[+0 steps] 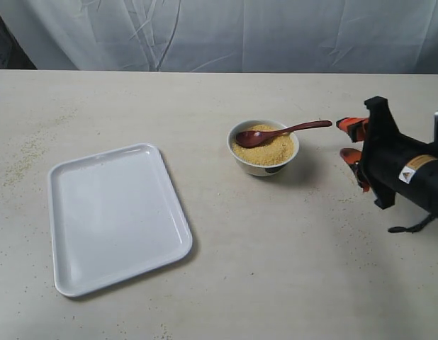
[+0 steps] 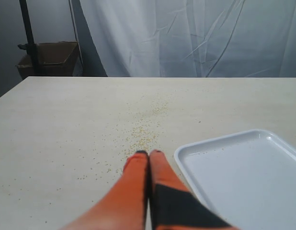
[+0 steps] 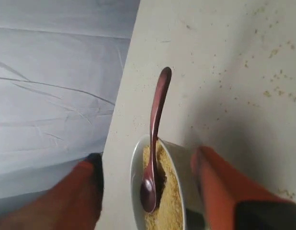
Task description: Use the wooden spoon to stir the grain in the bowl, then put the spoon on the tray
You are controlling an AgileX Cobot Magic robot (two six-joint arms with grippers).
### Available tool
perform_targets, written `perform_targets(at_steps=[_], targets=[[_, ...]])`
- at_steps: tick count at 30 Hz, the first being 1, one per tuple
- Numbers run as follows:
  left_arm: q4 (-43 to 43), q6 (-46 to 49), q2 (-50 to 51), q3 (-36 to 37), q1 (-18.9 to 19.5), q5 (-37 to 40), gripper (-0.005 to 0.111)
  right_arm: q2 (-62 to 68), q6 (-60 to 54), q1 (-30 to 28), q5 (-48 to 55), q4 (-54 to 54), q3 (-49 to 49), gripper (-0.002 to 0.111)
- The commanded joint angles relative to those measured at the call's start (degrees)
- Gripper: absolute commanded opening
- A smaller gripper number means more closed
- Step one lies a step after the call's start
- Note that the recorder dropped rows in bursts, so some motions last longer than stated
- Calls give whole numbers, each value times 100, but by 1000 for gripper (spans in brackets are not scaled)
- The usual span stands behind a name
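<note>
The white bowl [image 1: 265,168] stands right of the table's middle, filled with golden grain [image 1: 274,151]. The dark wooden spoon [image 1: 283,131] lies in it, scoop on the grain, handle sticking out over the rim toward my right gripper [image 1: 346,140]. That gripper is open and empty, just beyond the handle's end. In the right wrist view the spoon [image 3: 155,120], bowl [image 3: 184,163] and grain [image 3: 168,203] sit between the spread fingers of the right gripper [image 3: 147,157]. The white tray [image 1: 113,212] lies empty at the left. My left gripper [image 2: 148,154] is shut, empty, beside the tray [image 2: 244,177].
Loose grains [image 2: 143,136] are scattered on the table ahead of the left gripper, and more grains [image 1: 24,152] dot the far left. A white curtain [image 1: 226,32] hangs behind the table. A cardboard box [image 2: 50,55] sits beyond the table's far corner.
</note>
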Motion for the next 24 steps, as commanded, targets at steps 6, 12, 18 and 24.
perform_targets(at_steps=[6, 12, 18, 24], targets=[[32, -1, -22, 20, 22, -78, 0, 1491, 262, 1, -104, -422, -1500, 58], [32, -1, -22, 20, 22, -78, 0, 2080, 307, 1, -80, -469, -2225, 57], [32, -1, -22, 20, 22, -78, 0, 2408, 307, 1, -80, -525, -2669, 52], [42, -1, -22, 20, 22, -78, 0, 2408, 244, 1, -103, -430, -2691, 11]])
